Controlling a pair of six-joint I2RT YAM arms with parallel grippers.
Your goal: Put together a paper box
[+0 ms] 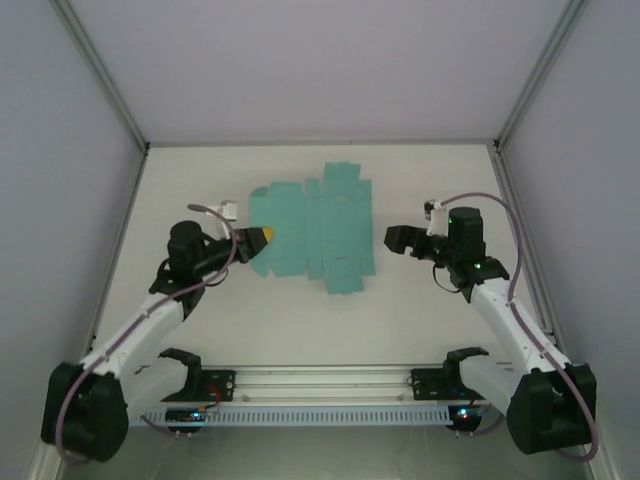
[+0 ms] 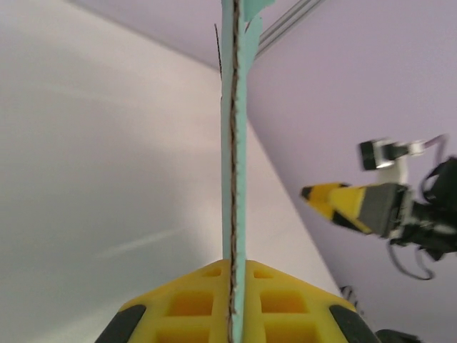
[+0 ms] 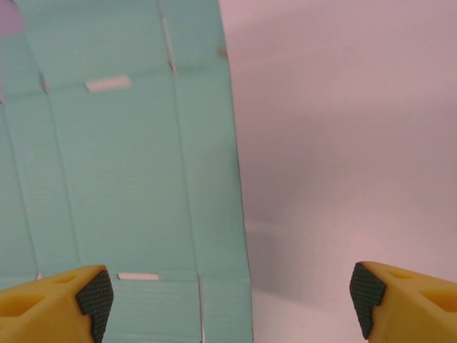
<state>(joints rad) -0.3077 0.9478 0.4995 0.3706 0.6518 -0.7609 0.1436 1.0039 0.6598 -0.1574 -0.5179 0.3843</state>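
**Flat teal sheet pinched at one edge, mid-table**

Nearest the camera, a metal rail runs along the near edge of the white table, with both arm bases bolted to it. The tabletop is matte and bare around the work.

At the middle lies the paper box, a flat die-cut sheet with its flaps spread out. The left gripper reaches in from the left. In its wrist view the card is seen edge-on, and the left gripper has its yellow fingers closed tightly on it.

The right gripper sits just off the sheet's right edge. In its own camera it is spread wide and grips nothing. Both fingertips are over bare table. It does not touch the card.

Beyond, pale lavender walls close the table in on three sides, with metal frame posts in the far corners.
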